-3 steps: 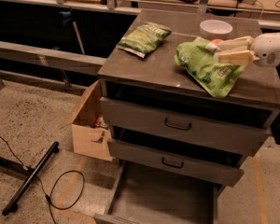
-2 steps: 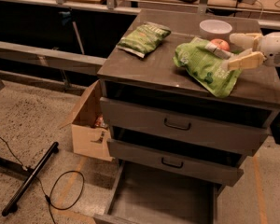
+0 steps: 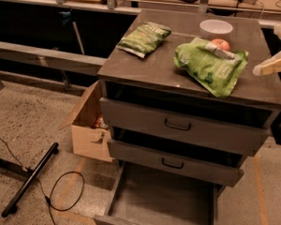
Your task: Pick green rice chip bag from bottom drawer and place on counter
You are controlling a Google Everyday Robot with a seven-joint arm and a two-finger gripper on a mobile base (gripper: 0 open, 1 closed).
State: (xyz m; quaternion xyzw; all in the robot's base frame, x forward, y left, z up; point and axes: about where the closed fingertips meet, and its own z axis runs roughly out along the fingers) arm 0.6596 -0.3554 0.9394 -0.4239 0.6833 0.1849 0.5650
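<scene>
Hovering just past the counter's (image 3: 150, 65) right edge, the gripper (image 3: 270, 65) shows only as two pale spread fingers cut off by the frame. It is wide open. It hangs clear of the green rice chip bag (image 3: 210, 68), with bare counter between them.

The bag lies flat on the counter's right half. Its long axis seems to run from the counter's back toward its front, skewed a little. The whitish top end lies toward the back and one lower corner points at the front edge.

A second ago the gripper was on the bag's right end and that end was bunched up. Now the gripper has drawn off to the right and the bag has settled lower and wider.

A round reddish fruit (image 3: 220, 44) sits behind the bag, partly hidden by it. A pale bowl (image 3: 216, 28) stands at the counter's back, and a darker green chip bag (image 3: 144, 38) lies on its left half.

Below the counter the bottom drawer (image 3: 164, 196) stands pulled out, its front cut off by the frame. A cardboard box (image 3: 86, 130) sits left of the counter, its contents unclear.
</scene>
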